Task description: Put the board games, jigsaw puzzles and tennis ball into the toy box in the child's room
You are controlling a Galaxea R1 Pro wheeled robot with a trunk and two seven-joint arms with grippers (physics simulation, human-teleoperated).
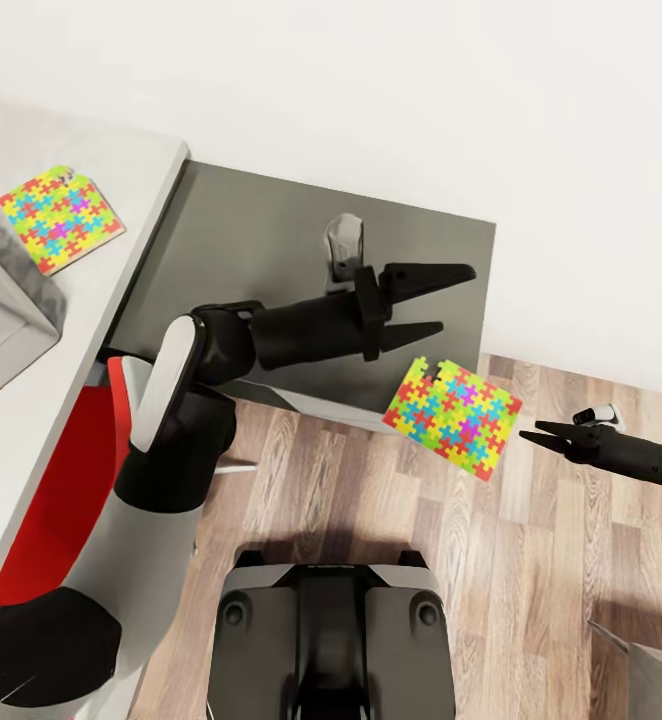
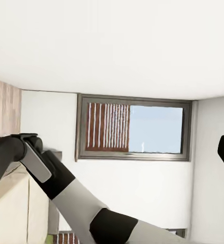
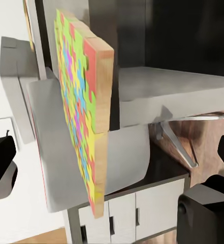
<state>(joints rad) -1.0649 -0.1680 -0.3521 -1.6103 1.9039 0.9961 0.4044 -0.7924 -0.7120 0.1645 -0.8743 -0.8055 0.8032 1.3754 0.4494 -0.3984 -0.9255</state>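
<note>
One jigsaw puzzle [image 1: 452, 417] is seen off the side table [image 1: 271, 240], apparently unsupported above the floor, just ahead of the right gripper [image 1: 533, 431], whose fingers are spread and grasp nothing. The left gripper [image 1: 454, 300] is likewise open and empty. The second jigsaw puzzle [image 1: 59, 217] remains on the desk beside the toy box [image 1: 11, 325]; neither is judged stowed yet.

This is a room in a home, a child's bedroom or playroom by its contents. A wood-plank floor [image 1: 531, 560] fills the lower right of the head view, plain white walls [image 1: 421, 90] run across the top, and a pale desk [image 1: 121, 170] joined to a lower dark grey side table [image 1: 261, 240] sits at the left. Bright jigsaw puzzles [image 1: 59, 217] lie about, and the left wrist view shows a framed window [image 2: 134, 127] with slatted blinds.
</note>
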